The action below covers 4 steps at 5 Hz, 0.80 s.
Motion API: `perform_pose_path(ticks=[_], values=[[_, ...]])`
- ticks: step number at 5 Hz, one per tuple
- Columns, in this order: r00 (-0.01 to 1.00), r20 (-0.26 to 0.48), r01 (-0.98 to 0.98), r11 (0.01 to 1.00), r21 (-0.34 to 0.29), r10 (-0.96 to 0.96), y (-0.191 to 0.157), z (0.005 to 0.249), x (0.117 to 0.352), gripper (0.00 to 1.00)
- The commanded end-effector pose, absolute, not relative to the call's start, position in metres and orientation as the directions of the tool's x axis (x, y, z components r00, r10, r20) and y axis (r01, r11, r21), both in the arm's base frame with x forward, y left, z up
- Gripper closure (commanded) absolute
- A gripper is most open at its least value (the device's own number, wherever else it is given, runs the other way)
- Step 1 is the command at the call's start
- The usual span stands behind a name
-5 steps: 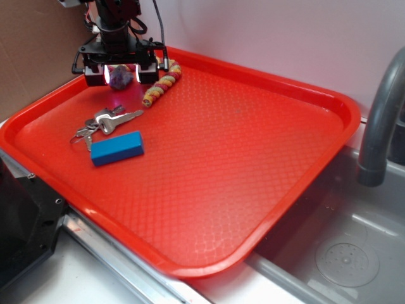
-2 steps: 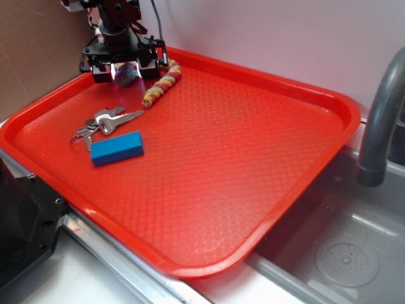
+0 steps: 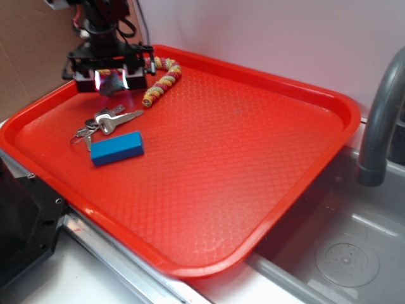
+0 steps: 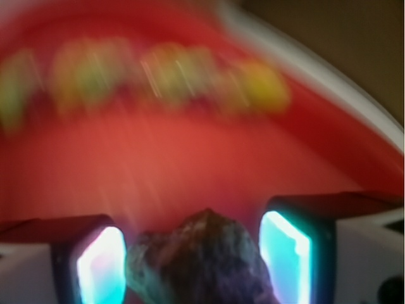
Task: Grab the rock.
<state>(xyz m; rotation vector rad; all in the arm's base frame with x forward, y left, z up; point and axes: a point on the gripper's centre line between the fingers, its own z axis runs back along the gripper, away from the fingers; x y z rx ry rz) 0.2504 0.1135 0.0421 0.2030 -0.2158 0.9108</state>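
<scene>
The rock (image 3: 113, 83) is a small dark lumpy stone at the far left corner of the red tray (image 3: 253, 158). My gripper (image 3: 112, 80) has its two lit fingers drawn in on either side of the rock, shut on it. In the wrist view the rock (image 4: 204, 256) fills the gap between the glowing pads (image 4: 101, 269) of the gripper (image 4: 196, 266). That wrist view is blurred by motion.
A red-yellow braided rope (image 3: 161, 78) lies just right of the gripper and shows smeared in the wrist view (image 4: 158, 79). A bunch of keys (image 3: 105, 121) and a blue block (image 3: 117, 147) lie nearer the front. A grey faucet (image 3: 380, 120) and sink (image 3: 342, 253) stand at right.
The fingers have closed in on the rock. The gripper has shifted left toward the tray's corner with the rock between them.
</scene>
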Motion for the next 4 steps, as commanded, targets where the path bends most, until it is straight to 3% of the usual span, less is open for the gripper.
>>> perform_pose_path(ticks=[1,2,4], values=[[0.786,0.060,-0.607,0.787,-0.114,0.615,0.048,0.165,0.216,1.00],[0.845,0.015,-0.527,0.838,-0.145,0.534,0.041,0.188,0.199,1.00],[0.897,0.023,-0.430,0.885,-0.175,0.441,0.039,0.190,0.187,1.00]])
